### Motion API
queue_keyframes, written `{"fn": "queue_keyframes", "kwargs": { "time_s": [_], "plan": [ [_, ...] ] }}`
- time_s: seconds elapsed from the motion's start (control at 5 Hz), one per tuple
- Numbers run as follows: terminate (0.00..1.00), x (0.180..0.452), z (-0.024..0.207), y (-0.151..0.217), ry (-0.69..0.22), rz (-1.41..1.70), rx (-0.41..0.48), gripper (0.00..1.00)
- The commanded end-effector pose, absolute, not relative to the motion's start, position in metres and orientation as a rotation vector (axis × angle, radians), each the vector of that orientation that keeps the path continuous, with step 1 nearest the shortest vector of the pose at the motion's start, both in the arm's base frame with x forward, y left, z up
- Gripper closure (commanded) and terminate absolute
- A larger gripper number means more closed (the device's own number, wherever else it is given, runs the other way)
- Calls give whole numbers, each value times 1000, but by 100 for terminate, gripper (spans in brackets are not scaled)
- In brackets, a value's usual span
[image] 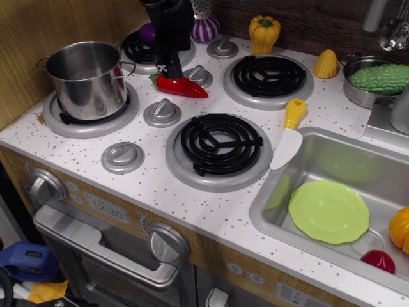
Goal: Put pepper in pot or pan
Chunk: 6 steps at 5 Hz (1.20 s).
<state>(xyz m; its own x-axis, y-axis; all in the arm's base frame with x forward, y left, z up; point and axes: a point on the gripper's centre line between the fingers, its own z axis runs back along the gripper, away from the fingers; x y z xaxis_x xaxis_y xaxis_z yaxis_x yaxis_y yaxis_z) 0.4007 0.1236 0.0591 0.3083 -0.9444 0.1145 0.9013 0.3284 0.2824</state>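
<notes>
The red chili pepper (184, 87) lies on the white counter between the back burners, green stem end pointing left toward the pot. The steel pot (86, 75) stands empty on the front left burner. My black gripper (167, 68) has come straight down and hangs just over the pepper's stem end, its fingertips (160, 69) still a little above it. The jaws look open and hold nothing. The gripper hides part of the back left burner.
A yellow bell pepper (264, 32), a purple striped vegetable (206, 28) and a toy corn (326, 64) stand at the back. A yellow-handled knife (289, 133) lies by the sink (300, 224), which holds a green plate (328, 211). A pan with a green vegetable (378, 78) sits far right.
</notes>
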Motion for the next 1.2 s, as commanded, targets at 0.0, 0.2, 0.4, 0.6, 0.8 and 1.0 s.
{"fn": "queue_keyframes", "kwargs": {
  "time_s": [0.0,0.2,0.4,0.6,0.8,1.0],
  "plan": [
    [0,413,73,132,-270,-1299,271,0],
    [0,416,64,143,-281,-1303,248,0],
    [0,419,53,148,-299,-1319,230,0],
    [0,420,44,150,-320,-1316,196,0],
    [0,419,36,152,-340,-1301,154,0],
    [0,417,32,149,-350,-1281,136,0]
  ]
}}
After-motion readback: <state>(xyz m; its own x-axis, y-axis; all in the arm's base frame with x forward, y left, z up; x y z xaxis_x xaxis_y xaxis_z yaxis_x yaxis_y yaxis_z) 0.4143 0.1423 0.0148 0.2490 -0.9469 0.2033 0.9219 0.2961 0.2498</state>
